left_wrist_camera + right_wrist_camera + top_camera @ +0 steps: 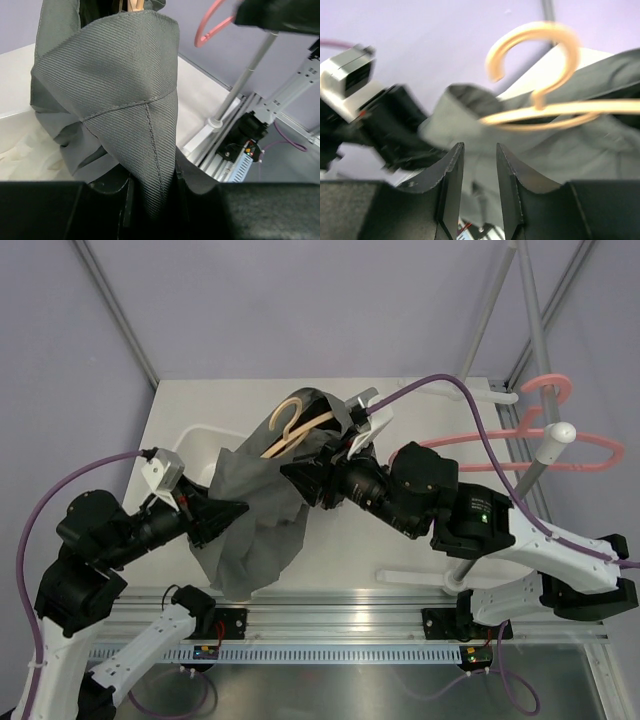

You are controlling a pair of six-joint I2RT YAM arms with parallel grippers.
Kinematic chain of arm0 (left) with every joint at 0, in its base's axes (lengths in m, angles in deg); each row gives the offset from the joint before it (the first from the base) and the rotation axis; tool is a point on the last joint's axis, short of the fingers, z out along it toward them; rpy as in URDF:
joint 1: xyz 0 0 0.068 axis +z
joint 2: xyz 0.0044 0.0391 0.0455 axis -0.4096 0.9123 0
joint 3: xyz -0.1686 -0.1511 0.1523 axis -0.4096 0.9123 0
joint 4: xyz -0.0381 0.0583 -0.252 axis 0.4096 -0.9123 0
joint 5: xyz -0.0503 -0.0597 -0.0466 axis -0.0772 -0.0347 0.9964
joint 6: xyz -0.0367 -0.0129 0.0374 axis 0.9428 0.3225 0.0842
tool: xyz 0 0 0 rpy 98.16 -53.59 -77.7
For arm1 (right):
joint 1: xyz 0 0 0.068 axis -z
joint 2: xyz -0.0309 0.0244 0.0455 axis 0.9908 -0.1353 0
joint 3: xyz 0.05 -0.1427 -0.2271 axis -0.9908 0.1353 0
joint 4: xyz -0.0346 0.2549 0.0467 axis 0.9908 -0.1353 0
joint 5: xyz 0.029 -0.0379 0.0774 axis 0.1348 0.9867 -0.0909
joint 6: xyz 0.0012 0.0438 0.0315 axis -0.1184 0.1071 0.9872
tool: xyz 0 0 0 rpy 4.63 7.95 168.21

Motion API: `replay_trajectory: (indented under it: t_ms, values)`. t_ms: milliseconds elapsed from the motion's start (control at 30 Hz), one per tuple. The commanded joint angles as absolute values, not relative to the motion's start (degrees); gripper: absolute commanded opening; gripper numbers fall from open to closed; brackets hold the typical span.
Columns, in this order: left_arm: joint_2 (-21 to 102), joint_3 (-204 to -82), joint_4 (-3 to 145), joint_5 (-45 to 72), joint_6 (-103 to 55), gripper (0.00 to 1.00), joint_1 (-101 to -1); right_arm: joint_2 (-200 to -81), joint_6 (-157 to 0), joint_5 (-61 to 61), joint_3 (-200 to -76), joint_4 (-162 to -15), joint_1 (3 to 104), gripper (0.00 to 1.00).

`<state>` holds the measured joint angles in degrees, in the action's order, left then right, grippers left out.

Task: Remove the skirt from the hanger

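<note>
left gripper (152, 202): clamped tight on a fold of the skirt (115, 85). In its own wrist view the grey twill runs straight down between the two dark fingers, so that's a real pinch on cloth.
right gripper (479, 165): not holding anything. Its fingers stand part open with a clear empty gap between them and grey cloth behind the gap, so none of it is actually nipped. From above it sits pushed right up against the skirt's upper part.
skirt: bunched up in the air between the two arms, over the middle of the table (400, 550). The lower part hangs down toward the near edge and the top is wrapped around the hanger.
wooden hanger (538, 102): hook sticking out free at the top, with the bars running into the grey fabric. In the top view one end is buried under the cloth, so it's still in the skirt.
done so far: one solid hold on the fabric, with both arms closed in on the bundle. That's about it.
left to do: my read is pretty much the main job, getting the cloth slid or pulled off the hanger's bars so the two come apart.
white tub (195, 440): on the table behind the left arm, partly hidden by the skirt.
pink hanger (555, 381): off to the right by the rack pole (535, 470), well apart from the action.
</note>
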<state>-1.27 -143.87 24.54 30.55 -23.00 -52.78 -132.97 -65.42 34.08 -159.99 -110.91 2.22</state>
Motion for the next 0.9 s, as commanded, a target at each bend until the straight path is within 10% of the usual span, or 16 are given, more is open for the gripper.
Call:
replay_trajectory:
  t_ms: [0, 867]
  values:
    - [-4.0, -143.3, 30.3, 36.5, -20.7, 0.0, -52.6, -133.8, -64.5, 33.8, -162.5, -112.2, 5.9, 0.4]
    - [-6.5, -145.1, 25.9, 40.3, -21.2, 0.0, -52.6, -132.8, -67.0, 35.2, -159.0, -115.0, 8.7, 0.48]
